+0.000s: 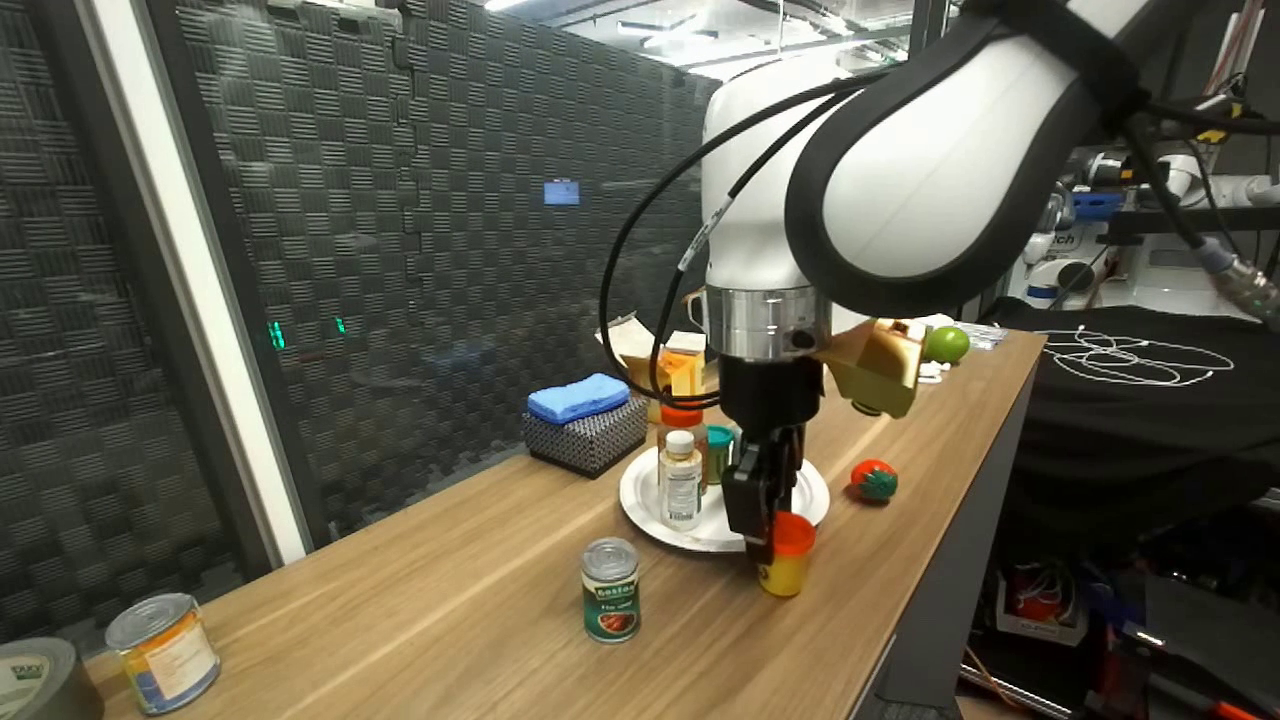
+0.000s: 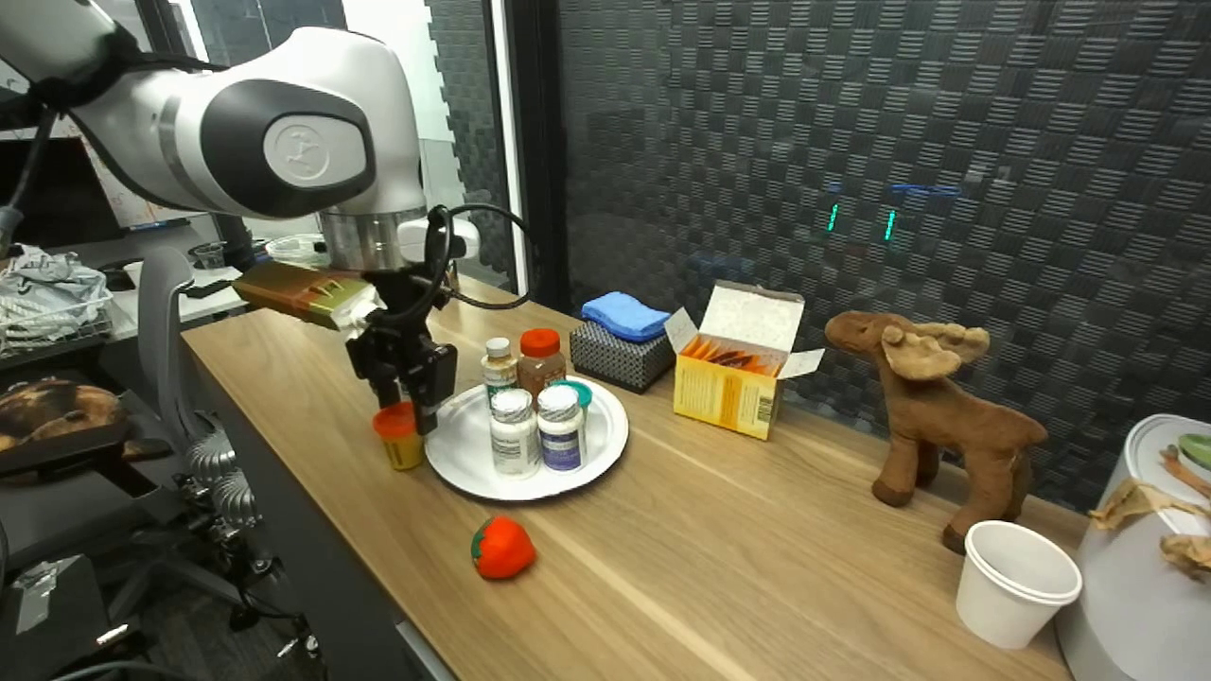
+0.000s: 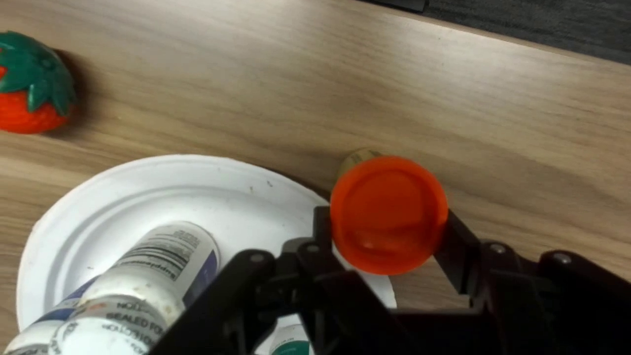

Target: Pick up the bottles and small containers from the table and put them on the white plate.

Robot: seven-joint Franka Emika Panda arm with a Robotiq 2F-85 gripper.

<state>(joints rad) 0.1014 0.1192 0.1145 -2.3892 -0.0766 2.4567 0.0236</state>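
A white bottle [image 3: 148,286] reads "SEALED" on its cap [image 3: 106,331], "Supplement" on its label [image 3: 173,256]; a tape roll [image 1: 68,688], perhaps "DUCK".

From here, white ceiling lights [image 1: 668,30] glare high above the jaws, while the wall [image 1: 480,250] behind them sits dim. In the wrist view, the table [image 3: 443,54] shines palely beyond the jaws; the strawberry [image 3: 34,93] drops a soft shadow on their side. The fingers [image 3: 461,251] look murky, slightly blurred; well away from them, at an exterior view's edge, a can [image 1: 163,655] leans as if stretched
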